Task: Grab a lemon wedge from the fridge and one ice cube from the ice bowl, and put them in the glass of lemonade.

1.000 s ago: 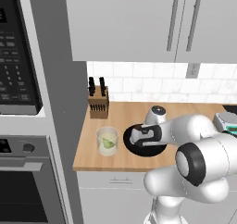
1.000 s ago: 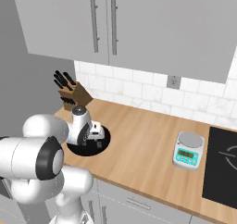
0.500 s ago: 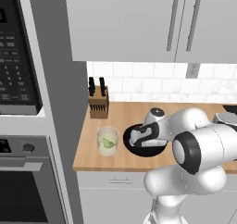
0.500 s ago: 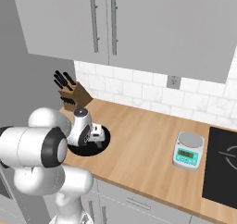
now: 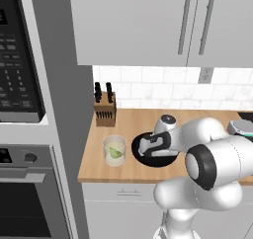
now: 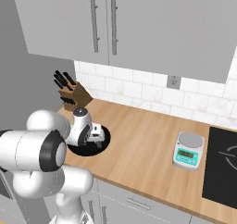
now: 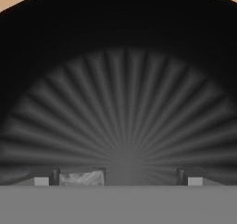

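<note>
On the wooden counter [image 5: 123,171], the ice bowl [image 5: 140,153] sits just right of the glass of lemonade [image 5: 114,150]. Your gripper [image 7: 119,177] is down inside it, spread wide, one ice cube [image 7: 81,178] beside a fingertip. Centre on that cube before closing. A lemon wedge [image 5: 116,153] floats in the glass.

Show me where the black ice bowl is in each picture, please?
Left base view: the ice bowl sits on the wooden counter, just right of the glass of lemonade, partly under the arm.
Right base view: it is at the counter's left end, in front of the knife block.
Hand view: its ribbed black inside is seen from close up.
Shared landmark: the knife block, behind the bowl in both base views.
</note>
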